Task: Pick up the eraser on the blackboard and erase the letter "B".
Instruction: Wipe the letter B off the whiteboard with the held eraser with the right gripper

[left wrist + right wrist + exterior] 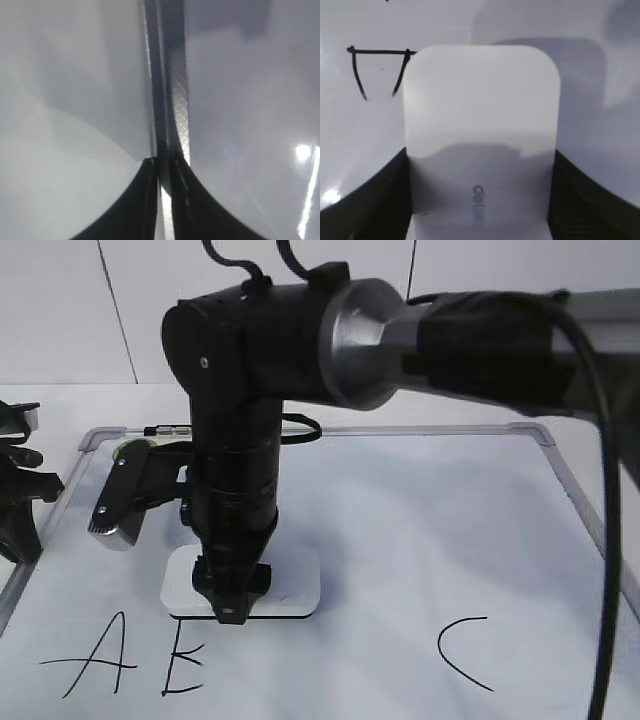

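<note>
The white eraser [292, 585] [480, 100] lies flat on the blackboard [420, 530], just above the letter "B" [183, 668]. Only an E-like part of the B's strokes shows; in the right wrist view its strokes [379, 62] sit past the eraser's far left corner. My right gripper [232, 612] [480, 165] reaches across from the right, points down, and is shut on the eraser's two long sides. My left gripper [20, 530] [162, 162] is at the board's left edge, its fingers closed narrowly on the grey frame [176, 100].
A black "A" [100, 655] is drawn left of the B and a "C" [462, 652] far to the right. A green sticker [130, 448] peeks out near the board's back left corner. The right arm [480, 340] spans the scene above the board.
</note>
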`<state>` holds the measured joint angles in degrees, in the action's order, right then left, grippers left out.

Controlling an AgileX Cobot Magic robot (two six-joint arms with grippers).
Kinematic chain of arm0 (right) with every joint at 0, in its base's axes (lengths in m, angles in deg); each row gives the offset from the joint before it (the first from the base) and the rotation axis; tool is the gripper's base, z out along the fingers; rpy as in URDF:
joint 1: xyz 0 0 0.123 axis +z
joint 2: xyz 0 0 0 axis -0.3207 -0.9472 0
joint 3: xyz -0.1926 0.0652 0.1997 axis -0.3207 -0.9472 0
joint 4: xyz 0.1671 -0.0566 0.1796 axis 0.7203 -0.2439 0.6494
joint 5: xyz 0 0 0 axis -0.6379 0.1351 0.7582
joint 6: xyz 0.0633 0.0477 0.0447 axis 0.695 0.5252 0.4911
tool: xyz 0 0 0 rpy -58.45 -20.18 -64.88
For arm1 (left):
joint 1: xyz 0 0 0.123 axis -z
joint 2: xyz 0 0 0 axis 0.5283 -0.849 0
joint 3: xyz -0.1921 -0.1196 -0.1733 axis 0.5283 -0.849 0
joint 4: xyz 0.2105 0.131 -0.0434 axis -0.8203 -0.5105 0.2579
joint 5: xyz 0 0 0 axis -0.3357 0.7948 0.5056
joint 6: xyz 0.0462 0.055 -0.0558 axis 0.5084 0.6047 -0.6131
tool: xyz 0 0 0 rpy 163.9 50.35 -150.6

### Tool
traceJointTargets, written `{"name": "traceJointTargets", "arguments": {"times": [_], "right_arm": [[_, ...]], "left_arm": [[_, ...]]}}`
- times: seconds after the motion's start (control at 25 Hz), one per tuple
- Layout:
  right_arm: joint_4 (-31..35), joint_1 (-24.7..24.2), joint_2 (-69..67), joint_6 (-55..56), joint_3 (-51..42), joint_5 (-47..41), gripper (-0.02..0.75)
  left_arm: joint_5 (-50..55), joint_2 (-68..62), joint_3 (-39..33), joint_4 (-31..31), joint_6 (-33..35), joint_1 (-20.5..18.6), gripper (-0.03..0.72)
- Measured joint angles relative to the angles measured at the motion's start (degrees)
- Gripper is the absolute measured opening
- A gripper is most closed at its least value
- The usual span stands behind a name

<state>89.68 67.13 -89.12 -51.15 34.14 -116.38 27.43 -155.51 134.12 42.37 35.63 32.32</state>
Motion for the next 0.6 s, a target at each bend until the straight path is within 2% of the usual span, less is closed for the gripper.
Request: {"name": "traceJointTargets", "arguments": {"times": [0.6], "right_arm": [[2.5, 0.01, -5.0, -0.74, 3.62, -0.8, 0.506]], "left_arm": [[0.24, 0.0, 0.0, -0.22, 0.0, 0.0, 0.045]]}}
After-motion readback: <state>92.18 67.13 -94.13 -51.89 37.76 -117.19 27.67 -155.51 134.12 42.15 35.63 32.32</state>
